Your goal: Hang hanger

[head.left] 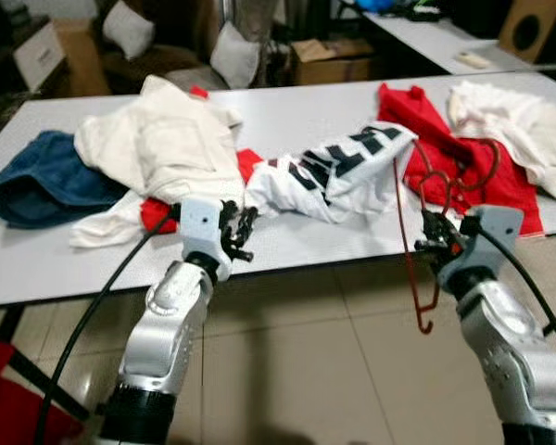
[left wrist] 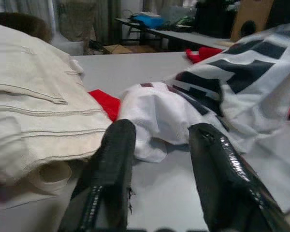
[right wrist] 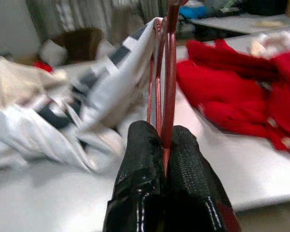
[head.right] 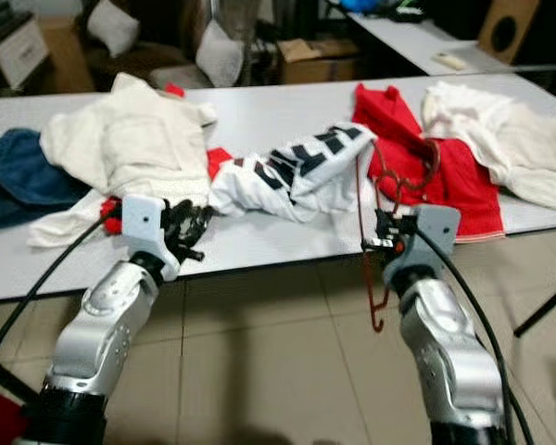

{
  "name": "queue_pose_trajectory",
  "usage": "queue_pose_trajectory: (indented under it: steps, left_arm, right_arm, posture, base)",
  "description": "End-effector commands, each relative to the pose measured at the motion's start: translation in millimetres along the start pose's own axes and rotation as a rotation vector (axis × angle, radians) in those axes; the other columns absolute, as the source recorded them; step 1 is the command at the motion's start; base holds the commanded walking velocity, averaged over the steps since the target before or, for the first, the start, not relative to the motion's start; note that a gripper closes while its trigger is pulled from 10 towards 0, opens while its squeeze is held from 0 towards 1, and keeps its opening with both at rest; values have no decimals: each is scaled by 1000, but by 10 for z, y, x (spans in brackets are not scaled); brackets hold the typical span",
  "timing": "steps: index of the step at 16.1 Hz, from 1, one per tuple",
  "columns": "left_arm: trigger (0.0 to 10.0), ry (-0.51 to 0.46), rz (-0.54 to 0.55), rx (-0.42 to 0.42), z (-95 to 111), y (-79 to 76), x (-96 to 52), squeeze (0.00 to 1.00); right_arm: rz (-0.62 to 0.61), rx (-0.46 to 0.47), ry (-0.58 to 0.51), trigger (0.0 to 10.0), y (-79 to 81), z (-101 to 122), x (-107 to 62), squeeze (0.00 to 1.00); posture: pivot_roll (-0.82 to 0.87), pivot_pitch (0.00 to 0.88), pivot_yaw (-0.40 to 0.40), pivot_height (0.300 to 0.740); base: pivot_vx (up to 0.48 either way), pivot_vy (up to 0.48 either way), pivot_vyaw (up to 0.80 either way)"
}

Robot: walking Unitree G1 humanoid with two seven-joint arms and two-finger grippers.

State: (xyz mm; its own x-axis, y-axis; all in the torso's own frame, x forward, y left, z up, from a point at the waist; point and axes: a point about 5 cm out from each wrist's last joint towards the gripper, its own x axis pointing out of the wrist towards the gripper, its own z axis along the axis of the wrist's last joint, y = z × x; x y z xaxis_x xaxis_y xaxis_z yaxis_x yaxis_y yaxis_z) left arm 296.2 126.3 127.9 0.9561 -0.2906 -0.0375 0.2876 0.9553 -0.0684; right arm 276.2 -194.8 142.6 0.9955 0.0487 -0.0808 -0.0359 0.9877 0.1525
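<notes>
My right gripper (head.left: 434, 234) is shut on a thin red wire hanger (head.left: 410, 243) at the table's front edge; the hanger's hook (head.left: 426, 320) dangles below the tabletop. In the right wrist view the black fingers (right wrist: 144, 159) pinch the hanger's red wires (right wrist: 167, 72). The hanger's upper part reaches into a white shirt with black stripes (head.left: 338, 167) lying mid-table. My left gripper (head.left: 243, 234) is open near the front edge, just short of that shirt's white end (left wrist: 159, 116), nothing between its fingers (left wrist: 113, 164).
On the white table (head.left: 287, 111) lie a cream garment (head.left: 162, 144), a blue one (head.left: 46, 185) at far left, red clothing (head.left: 454, 167) and a cream piece (head.left: 524, 130) at right. Cardboard boxes (head.left: 329, 60) and cushions stand behind. Tiled floor lies below.
</notes>
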Motion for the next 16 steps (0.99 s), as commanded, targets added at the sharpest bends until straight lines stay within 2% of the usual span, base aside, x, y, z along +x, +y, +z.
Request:
queue_pose_trajectory:
  steps: [1,3,6,10,12,13,15,16]
  left_arm:
    - [10000,-4,18,0,29,27,11,1000]
    - [10000,-7,5,16,63,34,33,1000]
    - [10000,-16,16,20,105,89,56,1000]
    - [10000,-3,-5,12,70,17,38,1000]
    - [10000,1,-7,8,53,13,18,1000]
    - [10000,-8,-62,14,76,-36,4,875]
    - [10000,-9,-141,54,87,-86,-27,875]
    - [10000,31,-197,88,62,-122,-26,537]
  right_arm:
    - [-2,-3,-17,10000,-6,61,18,0]
    - [46,-4,0,10000,31,74,59,0]
    - [8,-8,5,10000,-11,76,111,0]
    - [28,-12,35,10000,8,18,76,0]
    - [47,43,38,10000,30,37,54,0]
    - [111,56,49,10000,52,83,-21,0]
    - [205,105,53,10000,92,150,-119,0]
    - [298,145,78,10000,115,191,-173,0]
  posture:
    - [-156,0,37,740]
    - [-151,0,35,740]
    - [-140,0,33,740]
    - [-133,0,22,740]
    - [-134,0,29,740]
    - [-138,0,24,740]
    - [-133,0,15,740]
    - [-142,0,17,740]
  base:
    - [439,0,0]
    - [450,0,0]
    - [449,0,0]
    - [450,0,0]
    - [422,0,0]
    - [0,0,0]
    - [0,0,0]
    - [0,0,0]
